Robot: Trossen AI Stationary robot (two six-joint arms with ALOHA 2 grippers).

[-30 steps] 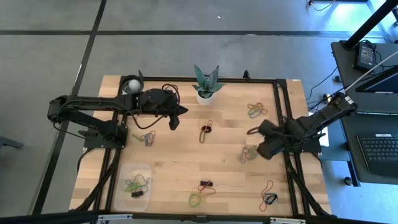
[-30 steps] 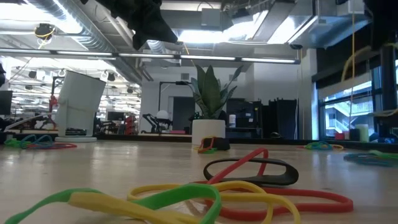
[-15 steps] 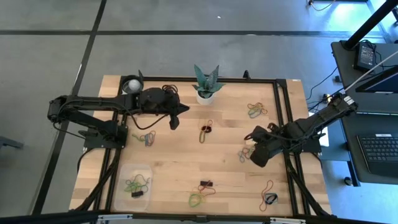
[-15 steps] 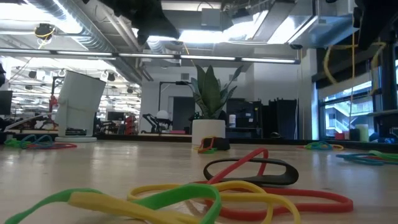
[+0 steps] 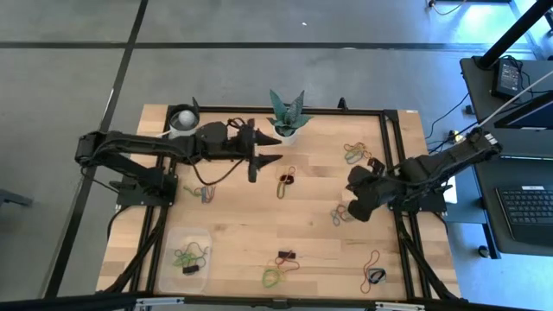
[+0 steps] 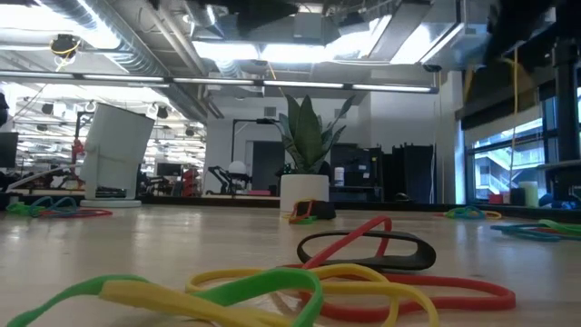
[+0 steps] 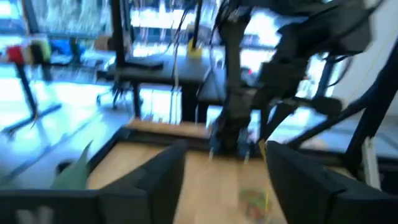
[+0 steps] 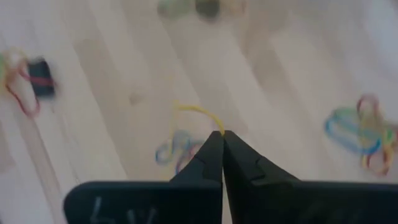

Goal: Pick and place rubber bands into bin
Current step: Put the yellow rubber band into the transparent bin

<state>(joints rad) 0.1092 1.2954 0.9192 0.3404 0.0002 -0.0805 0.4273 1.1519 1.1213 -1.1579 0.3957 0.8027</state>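
left gripper (image 5: 268,154): we see it spread now, moved toward the plant (image 5: 286,116)
right gripper (image 5: 358,207): pressed together, pinching a yellow band (image 8: 194,113), lifted

Bright, even overhead light; both wrist views blurred

The tabletop (image 5: 259,225) is evenly lit from above with only soft shadows. In the low view, ceiling strip lights glare white and the nearest rubber bands (image 6: 272,291) are soft. The left wrist view is smeared by motion; the right wrist view is hazy.

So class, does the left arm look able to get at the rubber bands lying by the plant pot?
Probably yes: the left gripper, fingers apart, hangs beside that cluster, with bare table between.
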